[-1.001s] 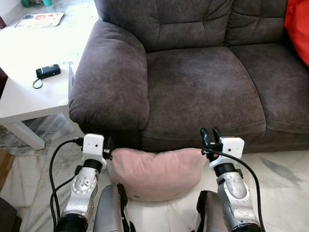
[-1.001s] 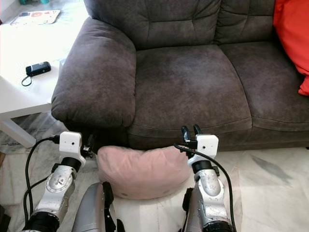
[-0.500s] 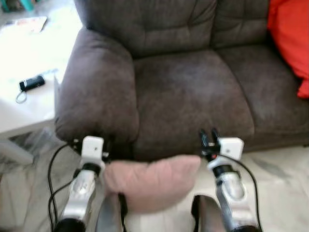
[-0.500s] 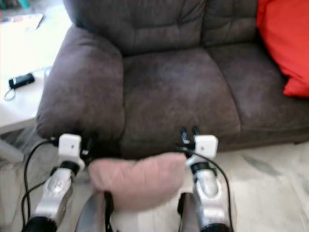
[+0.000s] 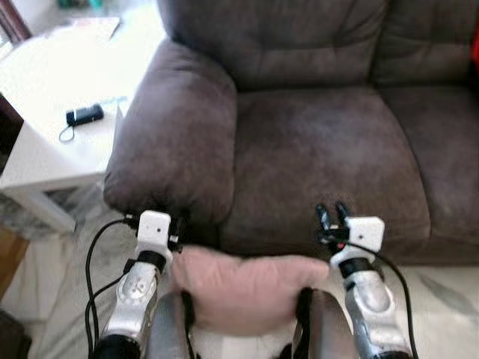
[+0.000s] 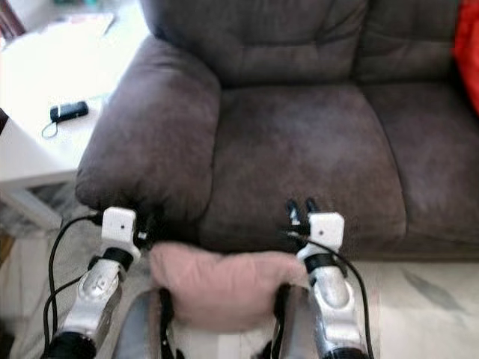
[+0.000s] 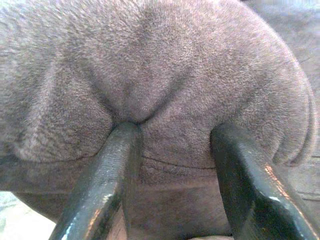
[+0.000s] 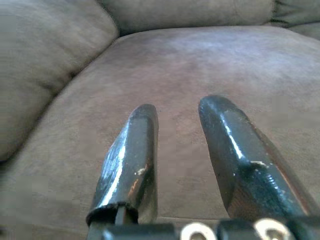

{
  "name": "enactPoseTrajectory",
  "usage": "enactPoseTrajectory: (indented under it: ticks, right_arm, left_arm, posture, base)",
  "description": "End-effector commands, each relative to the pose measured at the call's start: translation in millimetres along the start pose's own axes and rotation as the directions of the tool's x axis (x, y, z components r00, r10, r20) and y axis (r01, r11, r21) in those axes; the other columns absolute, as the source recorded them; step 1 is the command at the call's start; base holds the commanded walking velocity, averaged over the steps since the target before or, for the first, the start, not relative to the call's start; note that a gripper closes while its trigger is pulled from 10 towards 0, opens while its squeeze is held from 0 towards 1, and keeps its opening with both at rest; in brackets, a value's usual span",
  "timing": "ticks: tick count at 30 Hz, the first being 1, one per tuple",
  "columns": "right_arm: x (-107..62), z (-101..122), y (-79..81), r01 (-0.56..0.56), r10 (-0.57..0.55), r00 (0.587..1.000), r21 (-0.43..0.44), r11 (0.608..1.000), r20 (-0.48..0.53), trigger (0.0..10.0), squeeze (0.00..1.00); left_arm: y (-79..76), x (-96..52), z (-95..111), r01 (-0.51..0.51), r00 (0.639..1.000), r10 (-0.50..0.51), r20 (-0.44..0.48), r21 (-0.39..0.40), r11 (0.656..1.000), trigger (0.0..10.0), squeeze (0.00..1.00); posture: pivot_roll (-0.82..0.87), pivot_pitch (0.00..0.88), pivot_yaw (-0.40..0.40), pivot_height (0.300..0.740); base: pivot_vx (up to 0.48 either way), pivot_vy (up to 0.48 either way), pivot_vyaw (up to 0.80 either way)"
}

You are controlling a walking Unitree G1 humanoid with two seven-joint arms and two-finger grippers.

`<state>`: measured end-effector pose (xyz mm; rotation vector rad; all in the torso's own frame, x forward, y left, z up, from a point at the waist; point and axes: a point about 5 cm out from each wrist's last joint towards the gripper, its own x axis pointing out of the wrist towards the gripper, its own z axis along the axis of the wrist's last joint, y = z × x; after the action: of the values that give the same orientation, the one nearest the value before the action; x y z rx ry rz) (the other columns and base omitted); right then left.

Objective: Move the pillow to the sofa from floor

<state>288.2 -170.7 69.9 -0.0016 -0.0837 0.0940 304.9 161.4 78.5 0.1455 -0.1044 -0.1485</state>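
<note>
Pink and soft, the pillow (image 5: 251, 288) lies on the floor below the robot's two wrists, just in front of the brown sofa (image 5: 314, 127). The left claw (image 7: 172, 145), fingers spread and empty, presses against the sofa's armrest (image 5: 176, 142). The right claw (image 5: 331, 214), slightly parted and empty, hovers over the sofa's seat edge.

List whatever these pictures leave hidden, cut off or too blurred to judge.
- Left tool: its fingers are hidden behind the wrist block in the left eye view.
- Small black device on the white table: too small and blurred to identify.
</note>
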Motion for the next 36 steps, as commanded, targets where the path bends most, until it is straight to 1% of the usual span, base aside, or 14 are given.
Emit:
enactPoseTrajectory:
  ticks: [1,5,8,9,11,12,16,19,20,21,24,27,32,36]
  right_arm:
    - [-1.1,-4,8.2,-0.027,0.028,0.999,0.007,1.0,-0.018,10.0,0.0]
    - [-1.8,-5,8.7,-0.027,0.028,0.999,0.022,0.999,-0.026,10.0,0.0]
    - [-2.5,-6,7.5,-0.026,0.026,0.999,0.023,0.999,-0.029,10.0,0.0]
    - [-2.5,-6,7.4,-0.026,0.026,0.999,0.023,0.999,-0.029,10.0,0.0]
    - [-2.8,-6,6.9,-0.025,0.026,0.999,0.022,0.999,-0.032,10.0,0.0]
    - [-2.8,-6,7.0,-0.027,0.027,0.999,0.022,0.999,-0.033,10.0,0.0]
    - [-2.5,-6,7.7,-0.032,0.033,0.999,0.022,0.999,-0.034,10.0,0.0]
    - [-0.4,-3,9.1,-0.041,0.042,0.999,0.022,0.999,-0.026,10.0,0.0]
    - [-0.1,-2,8.8,-0.042,0.043,0.999,0.022,0.999,-0.023,10.0,0.0]
    - [-0.2,-1,8.5,-0.044,0.044,0.999,0.022,0.999,-0.02,10.0,0.0]
    - [-1.1,1,8.0,-0.047,0.048,0.999,0.02,0.999,-0.014,10.0,0.0]
    - [-2.6,3,8.1,-0.058,0.058,0.998,0.016,0.998,-0.013,10.0,0.0]
    - [-7.5,3,9.2,-0.068,0.069,0.997,0.017,0.998,-0.019,10.0,0.0]
    - [-13.3,3,11.7,-0.078,0.079,0.997,0.022,0.997,-0.023,10.0,0.0]
  left_arm:
    - [9.9,-4.9,-6,-0.019,0.999,0.019,-0.043,0.0,1.0,10.0,0.0]
    - [5.0,-13.8,-21,0.058,0.988,-0.062,-0.139,-0.032,0.998,10.0,0.0]
    - [3.1,-27.7,-37,0.105,0.967,-0.109,-0.23,-0.032,0.994,10.0,0.0]
    - [3.1,-28.5,-38,0.107,0.966,-0.111,-0.233,-0.029,0.994,10.0,0.0]
    - [6.1,-39.4,-50,0.093,0.947,-0.101,-0.304,-0.043,0.995,10.0,0.0]
    - [7.7,-43.1,-58,0.064,0.931,-0.091,-0.353,-0.087,0.994,10.0,0.0]
    - [8.4,-43.9,-64,0.034,0.917,-0.081,-0.39,-0.124,0.992,10.0,0.0]
    - [11.8,-35.4,-69,-0.031,0.903,-0.044,-0.428,-0.166,0.986,10.0,0.0]
    - [12.1,-32.8,-69,-0.042,0.9,-0.041,-0.433,-0.181,0.982,10.0,0.11]
    - [12.4,-29.7,-68,-0.055,0.898,-0.037,-0.438,-0.197,0.979,10.0,1.0]
    - [11.0,-22.2,-67,-0.06,0.892,-0.057,-0.449,-0.242,0.969,10.0,1.0]
    - [8.0,-16.4,-68,-0.033,0.878,-0.095,-0.469,-0.258,0.966,10.0,1.0]
    - [4.7,-14.2,-69,-0.026,0.875,-0.104,-0.473,-0.26,0.965,10.0,1.0]
    - [2.8,-17.2,-71,-0.037,0.873,-0.1,-0.478,-0.269,0.962,10.0,1.0]
  posture:
    - [0.05,0.166,0.034,0.536]
    - [0.05,0.169,0.036,0.536]
    - [0.05,0.169,0.035,0.536]
    - [0.05,0.169,0.035,0.536]
    - [0.05,0.173,0.032,0.536]
    - [0.05,0.176,0.029,0.536]
    - [0.05,0.179,0.025,0.536]
    - [0.04,0.187,0.021,0.536]
    - [0.03,0.194,0.019,0.536]
    - [0.02,0.198,0.016,0.536]
    - [0.01,0.208,0.012,0.536]
    - [0.0,0.223,0.006,0.536]
    - [-0.01,0.258,-0.004,0.536]
    - [-0.02,0.292,-0.017,0.536]
  base:
    - [0.0,0.0,0.46]
    - [0.0,0.0,0.11]
    - [0.0,0.0,0.0]
    - [0.0,0.0,0.0]
    - [0.0,0.0,0.0]
    - [0.0,0.0,0.0]
    - [0.0,0.0,0.0]
    - [0.0,0.0,0.0]
    - [0.0,0.0,0.0]
    - [0.0,0.0,0.0]
    - [0.0,0.0,0.0]
    - [0.0,0.0,0.0]
    - [0.0,0.0,0.0]
    - [0.0,0.0,0.0]
